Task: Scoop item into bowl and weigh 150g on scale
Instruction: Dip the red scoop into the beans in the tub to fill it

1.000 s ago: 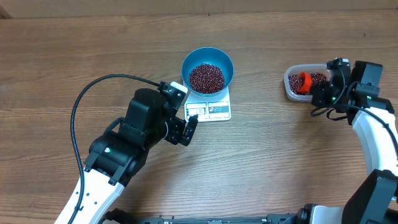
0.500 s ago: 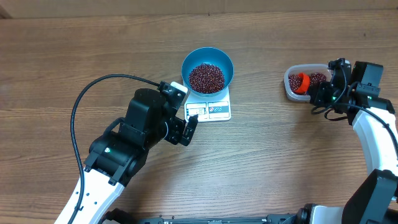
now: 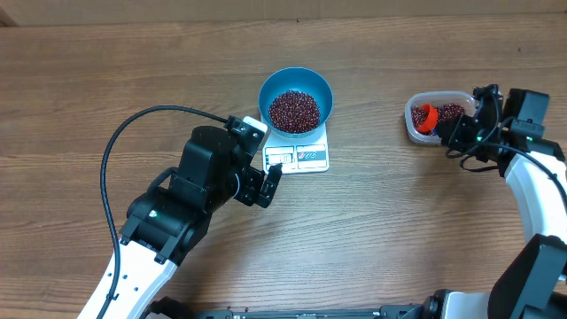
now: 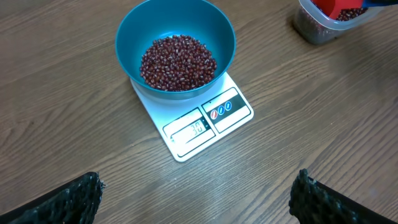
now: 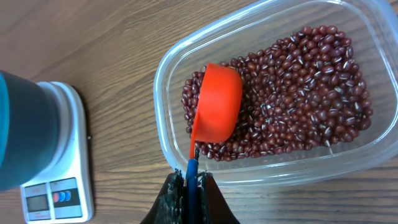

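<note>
1. Since a second ago, the orange scoop (image 5: 217,102) has slid slightly leftward inside the clear tub (image 5: 163,134).
2. The right tool (image 5: 190,182) is clamped on the scoop's handle.
3. The left tool (image 4: 196,199) gapes wide, empty, near the scale (image 4: 214,127).
4. The beans (image 4: 178,61) lie in the blue bowl (image 4: 221,34), which sits on the scale.

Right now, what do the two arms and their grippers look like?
The left arm and right arm have white lower links and black wrist housings. A long black cable loops off the left one. Both pairs of fingers are black and rough-textured.
</note>
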`<state>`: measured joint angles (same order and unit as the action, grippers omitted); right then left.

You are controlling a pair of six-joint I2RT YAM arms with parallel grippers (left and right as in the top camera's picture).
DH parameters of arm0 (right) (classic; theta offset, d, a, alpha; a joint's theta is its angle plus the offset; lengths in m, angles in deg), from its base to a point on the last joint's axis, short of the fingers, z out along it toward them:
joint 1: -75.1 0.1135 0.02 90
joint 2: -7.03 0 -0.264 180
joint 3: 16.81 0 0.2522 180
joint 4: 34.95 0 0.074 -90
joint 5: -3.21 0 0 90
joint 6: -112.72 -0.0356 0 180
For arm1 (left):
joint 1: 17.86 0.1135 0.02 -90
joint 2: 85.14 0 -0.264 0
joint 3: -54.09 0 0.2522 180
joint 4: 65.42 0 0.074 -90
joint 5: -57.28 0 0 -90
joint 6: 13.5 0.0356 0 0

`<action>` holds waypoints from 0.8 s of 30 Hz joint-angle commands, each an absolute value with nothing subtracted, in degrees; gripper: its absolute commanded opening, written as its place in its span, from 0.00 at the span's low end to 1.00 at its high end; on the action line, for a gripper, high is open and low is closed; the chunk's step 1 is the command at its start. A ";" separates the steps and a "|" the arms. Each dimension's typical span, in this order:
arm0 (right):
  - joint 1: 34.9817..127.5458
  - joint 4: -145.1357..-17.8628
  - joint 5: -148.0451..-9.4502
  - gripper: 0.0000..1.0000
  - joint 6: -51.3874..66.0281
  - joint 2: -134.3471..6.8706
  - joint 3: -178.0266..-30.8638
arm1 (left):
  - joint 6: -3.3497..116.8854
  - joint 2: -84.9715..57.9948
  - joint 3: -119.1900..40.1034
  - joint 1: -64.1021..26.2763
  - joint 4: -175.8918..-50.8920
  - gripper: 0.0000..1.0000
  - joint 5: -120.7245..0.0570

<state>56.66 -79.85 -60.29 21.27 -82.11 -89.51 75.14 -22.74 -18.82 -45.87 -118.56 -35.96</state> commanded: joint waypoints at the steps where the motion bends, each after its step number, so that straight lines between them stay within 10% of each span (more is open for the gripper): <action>1: 55.22 -79.61 -54.67 0.04 20.54 -82.59 -90.64 | 74.59 -22.53 -18.74 -45.59 -118.41 0.99 -36.60; 24: 41.56 -78.34 -40.18 0.04 21.05 -82.57 -90.64 | 74.59 -22.53 -18.74 -45.59 -118.41 1.00 -36.62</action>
